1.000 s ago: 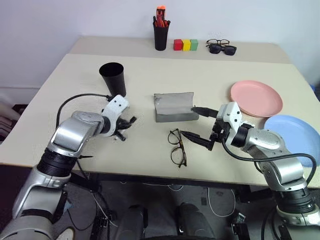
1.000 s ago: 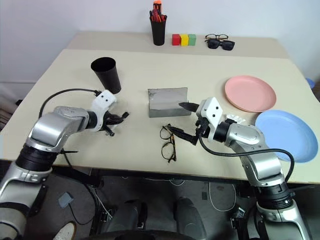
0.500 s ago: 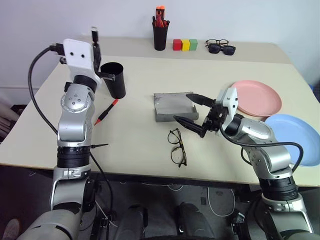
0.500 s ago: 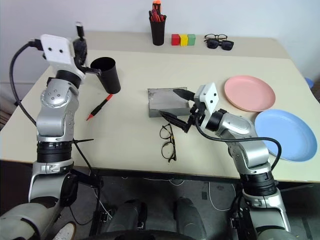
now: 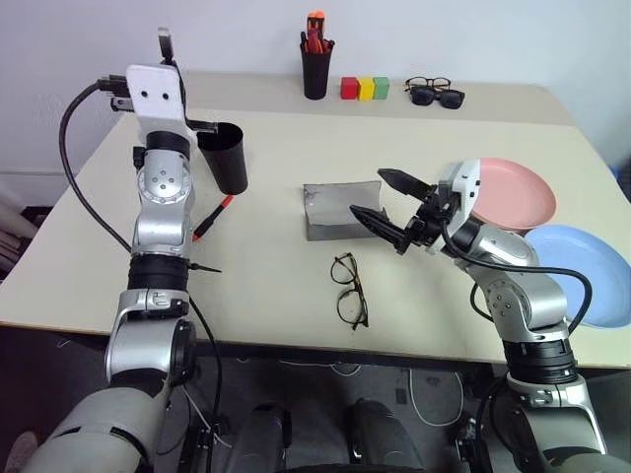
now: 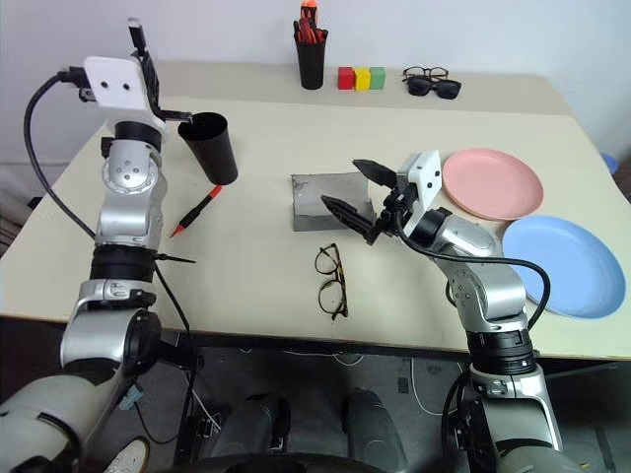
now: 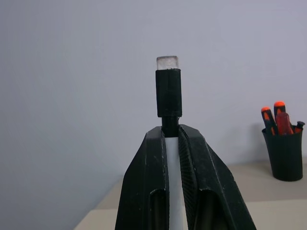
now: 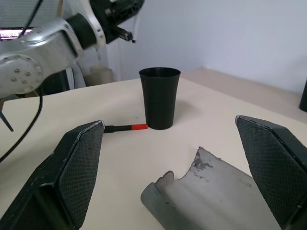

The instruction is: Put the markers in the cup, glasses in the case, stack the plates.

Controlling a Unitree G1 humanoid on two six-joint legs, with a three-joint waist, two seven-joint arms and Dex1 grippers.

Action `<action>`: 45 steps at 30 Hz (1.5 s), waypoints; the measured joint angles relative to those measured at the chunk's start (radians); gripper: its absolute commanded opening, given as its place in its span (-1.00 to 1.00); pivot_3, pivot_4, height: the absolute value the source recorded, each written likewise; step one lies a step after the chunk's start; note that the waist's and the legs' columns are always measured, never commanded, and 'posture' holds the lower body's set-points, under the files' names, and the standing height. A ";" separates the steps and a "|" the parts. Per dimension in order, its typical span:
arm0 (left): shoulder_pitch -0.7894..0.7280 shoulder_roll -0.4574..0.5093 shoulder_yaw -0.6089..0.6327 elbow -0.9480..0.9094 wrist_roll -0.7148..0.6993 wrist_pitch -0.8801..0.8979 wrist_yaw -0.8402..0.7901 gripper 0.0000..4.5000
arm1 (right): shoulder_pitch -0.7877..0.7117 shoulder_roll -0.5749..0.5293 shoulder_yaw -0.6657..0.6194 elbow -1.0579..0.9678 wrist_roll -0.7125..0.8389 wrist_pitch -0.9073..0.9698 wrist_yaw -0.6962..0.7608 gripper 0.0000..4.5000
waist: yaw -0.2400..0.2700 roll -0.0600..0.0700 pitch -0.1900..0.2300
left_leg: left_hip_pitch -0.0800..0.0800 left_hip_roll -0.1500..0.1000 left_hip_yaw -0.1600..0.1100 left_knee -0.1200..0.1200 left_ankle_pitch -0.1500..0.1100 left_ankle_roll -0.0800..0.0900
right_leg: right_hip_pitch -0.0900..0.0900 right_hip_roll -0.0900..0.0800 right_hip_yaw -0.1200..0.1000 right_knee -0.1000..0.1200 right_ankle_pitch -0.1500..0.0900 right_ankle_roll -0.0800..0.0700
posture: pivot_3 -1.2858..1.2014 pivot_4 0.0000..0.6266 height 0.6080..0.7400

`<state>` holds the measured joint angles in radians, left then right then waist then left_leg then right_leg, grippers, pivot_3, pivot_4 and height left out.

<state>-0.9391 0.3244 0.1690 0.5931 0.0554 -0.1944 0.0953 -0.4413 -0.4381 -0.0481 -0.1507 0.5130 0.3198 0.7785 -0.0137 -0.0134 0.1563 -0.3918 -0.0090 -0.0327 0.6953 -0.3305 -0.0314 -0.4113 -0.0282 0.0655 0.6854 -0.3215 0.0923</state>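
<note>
Raised since before, left claw [image 7: 173, 143] pinches a marker [image 7: 168, 88] at upper left beside the cup [image 5: 223, 156]; right claw [image 5: 391, 201] gapes empty over the case [image 5: 340, 209].

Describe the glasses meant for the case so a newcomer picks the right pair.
Start at the grey case in the middle of the table. Just in front of it, toward the near edge, lie the glasses, folded shut on the tabletop. Their lenses are clear in a thin tortoiseshell frame, unlike the dark-lensed sunglasses at the far edge.
</note>
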 measured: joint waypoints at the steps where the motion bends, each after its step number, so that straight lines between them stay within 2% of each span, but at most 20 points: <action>1: -0.014 -0.006 0.000 0.042 0.000 -0.016 0.004 -0.89 | 0.000 0.001 0.000 0.000 -0.002 -0.003 -0.002 1.00 | 0.000 0.000 0.000 | 0.000 0.000 0.000 0.000 0.000 0.000 | 0.000 0.000 0.000 0.000 0.000 0.000 | 0.03 -0.52 1.00; 8: -0.050 -0.040 0.002 0.310 -0.010 -0.113 0.011 -0.89 | 0.003 0.006 0.000 0.000 -0.025 -0.022 -0.011 1.00 | 0.000 0.000 0.000 | -0.001 0.000 0.000 0.000 0.000 0.000 | -0.001 0.000 -0.001 0.000 0.000 0.000 | 0.03 -0.52 1.00; 12: -0.097 -0.050 0.002 0.397 -0.009 -0.158 0.023 -0.89 | 0.012 0.006 -0.001 0.000 -0.029 -0.022 -0.019 1.00 | 0.002 0.000 0.000 | -0.001 0.000 0.000 0.000 0.000 0.000 | -0.001 0.000 -0.001 0.000 0.000 0.000 | 0.03 -0.52 1.00; 29: -0.134 -0.068 0.000 0.504 -0.001 -0.226 0.035 -0.89 | 0.036 0.006 -0.001 -0.017 -0.029 -0.022 -0.051 1.00 | 0.000 0.000 0.000 | -0.001 0.000 0.001 0.000 0.000 0.000 | -0.002 0.000 -0.001 0.001 0.000 0.000 | 0.03 -0.52 1.00; 32: -0.135 -0.067 0.000 0.505 0.002 -0.226 0.043 -0.46 | 0.036 0.006 -0.001 -0.017 -0.029 -0.021 -0.056 1.00 | 0.000 0.000 0.000 | -0.001 0.000 0.001 0.000 0.000 0.000 | -0.002 0.000 -0.001 0.001 0.000 0.000 | 0.03 -0.52 1.00; 33: -0.135 -0.066 0.000 0.505 0.002 -0.226 0.044 -0.20 | 0.036 0.006 -0.001 -0.017 -0.029 -0.021 -0.057 1.00 | 0.000 0.000 0.000 | -0.001 0.000 0.001 0.000 0.000 0.000 | -0.002 0.000 -0.001 0.001 0.000 0.000 | 0.03 -0.52 1.00; 34: -0.135 -0.066 0.000 0.505 0.001 -0.226 0.043 -0.06 | 0.036 0.006 -0.001 -0.018 -0.029 -0.021 -0.058 1.00 | 0.000 0.000 0.000 | -0.001 0.000 0.001 0.000 0.000 0.000 | -0.002 0.000 -0.001 0.001 0.000 0.000 | 0.03 -0.52 1.00; 35: -0.135 -0.065 0.000 0.505 0.001 -0.226 0.041 0.18 | 0.036 0.006 -0.001 -0.019 -0.029 -0.021 -0.059 1.00 | 0.000 0.000 0.000 | -0.001 0.000 0.001 0.000 0.000 0.000 | -0.002 0.000 -0.001 0.002 0.000 0.000 | 0.03 -0.52 1.00; 41: -0.134 -0.063 0.006 0.491 -0.027 -0.222 -0.001 0.18 | 0.036 0.006 -0.001 -0.020 -0.029 -0.021 -0.062 1.00 | 0.000 0.000 0.000 | -0.001 0.000 0.001 0.000 0.000 0.000 | -0.002 0.000 -0.001 0.001 0.000 0.000 | 0.03 -0.52 1.00; 45: -0.132 -0.064 0.021 0.356 -0.090 -0.146 -0.054 0.18 | 0.036 0.006 0.001 -0.021 -0.029 -0.020 -0.061 1.00 | 0.000 0.000 0.000 | -0.001 0.000 0.001 0.001 0.000 0.000 | -0.002 0.000 -0.001 0.002 0.000 0.000 | 0.03 -0.52 1.00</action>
<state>-1.0716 0.2608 0.1897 0.9495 -0.0349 -0.3401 0.0418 -0.4054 -0.4326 -0.0469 -0.1721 0.4841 0.2999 0.7179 -0.0142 -0.0136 0.1564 -0.3933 -0.0093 -0.0315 0.6959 -0.3304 -0.0316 -0.4136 -0.0283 0.0645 0.6871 -0.3215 0.0923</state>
